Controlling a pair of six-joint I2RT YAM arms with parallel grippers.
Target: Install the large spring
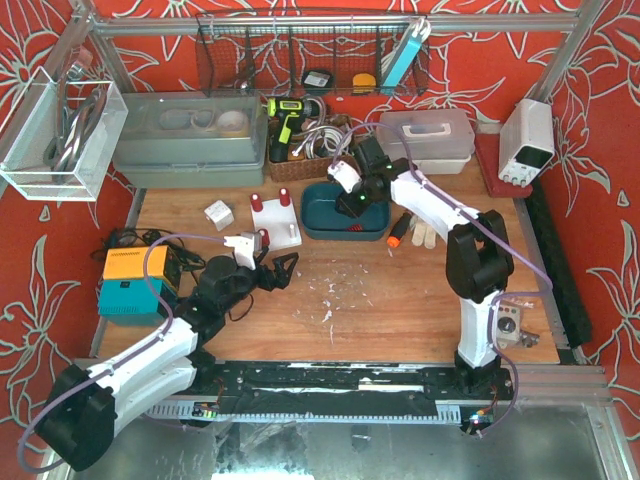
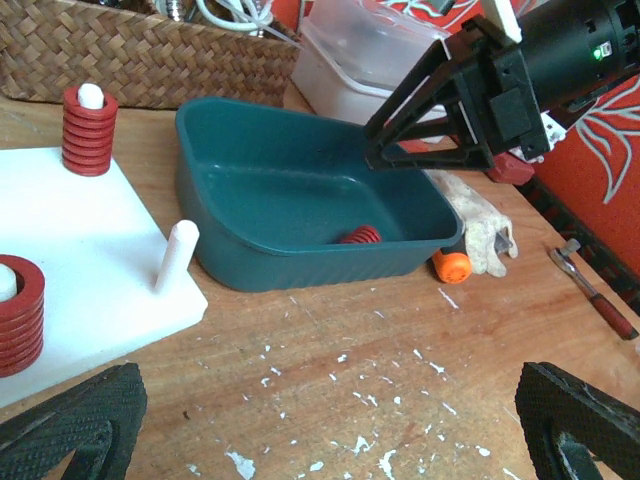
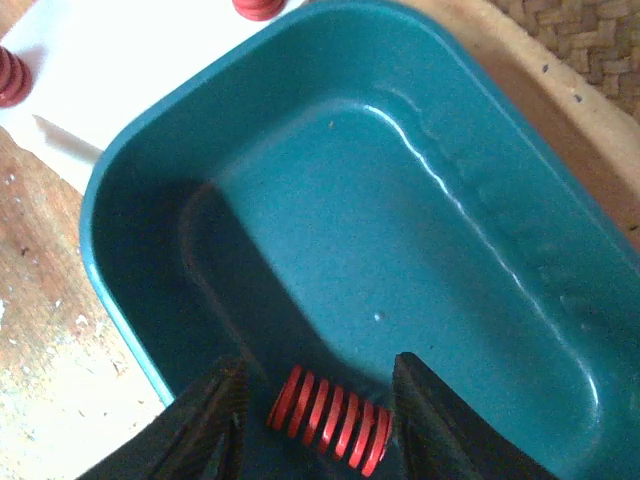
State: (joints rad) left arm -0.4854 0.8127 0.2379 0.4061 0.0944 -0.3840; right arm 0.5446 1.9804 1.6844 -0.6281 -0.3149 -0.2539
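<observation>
The large spring (image 3: 330, 420), red and lying on its side, rests on the floor of the teal bin (image 3: 480, 230) near its front wall; the left wrist view shows the spring (image 2: 360, 236) too. My right gripper (image 3: 320, 368) is above the bin with its jaws partly closed, not yet down around the spring. A dark gap shows on the left side. The white peg board (image 2: 90, 250) has a bare peg (image 2: 178, 255) and red springs (image 2: 88, 130) on three other pegs. My left gripper (image 2: 330, 430) hovers wide open over the wood in front of the bin, holding nothing.
A wicker basket (image 2: 150, 50) and clear plastic boxes (image 1: 425, 135) stand behind the bin. An orange-handled tool (image 2: 452, 265) and a glove lie to the bin's right. An orange and teal box (image 1: 130, 283) sits at the table's left edge, and a power supply (image 1: 527, 140) at the back right.
</observation>
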